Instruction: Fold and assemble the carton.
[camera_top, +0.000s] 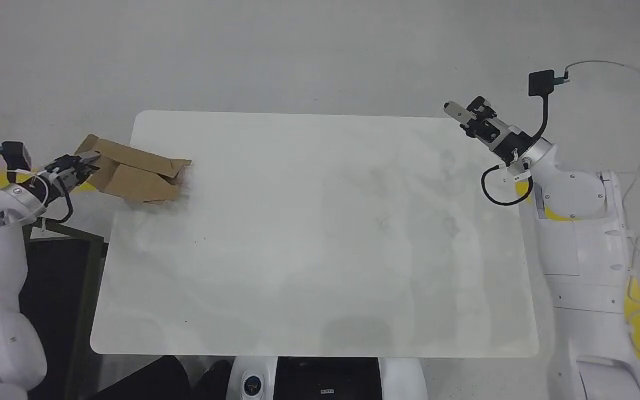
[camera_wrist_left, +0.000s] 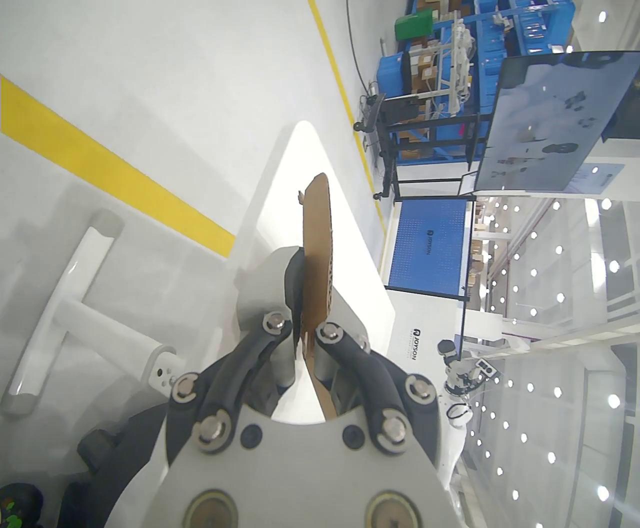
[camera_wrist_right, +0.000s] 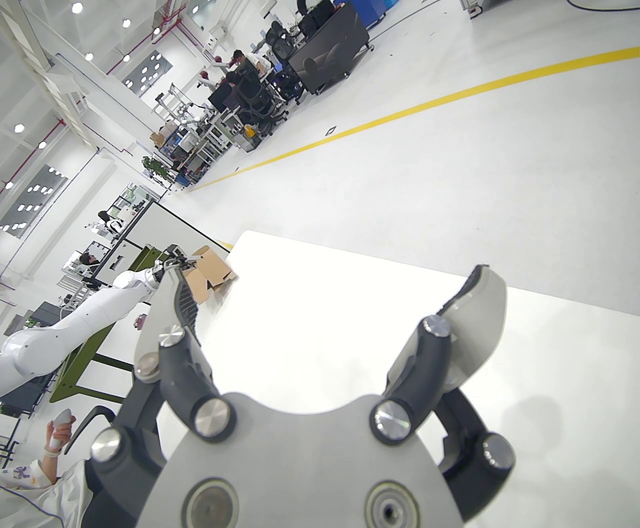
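Carton from above: the brown carton (camera_top: 135, 170) lay unassembled at the tabletop's (camera_top: 320, 250) far left corner, flaps loose, one end overhanging the left edge
Arms from above: the left gripper (camera_top: 85, 163) came in well above the tabletop and almost level from beyond that edge, shut upon the overhanging end; the right gripper (camera_top: 455, 108) hung over the far right corner, tilted inward, well apart from the carton
Left wrist fingers: the fingers (camera_wrist_left: 265, 295) were pinched onto one cardboard panel, seen edge-on between them and running out over the tabletop
Right wrist fingers: the fingers (camera_wrist_right: 480, 300) stood spread wide, gripping nothing; the carton sat far across the tabletop beside the other arm
Risk: by my judgement the hold bit on one thin panel only; a hard pull could slip it or crease it off the fold line; if released, the overhanging end might tip the carton off; the right arm looked too distant to steady it
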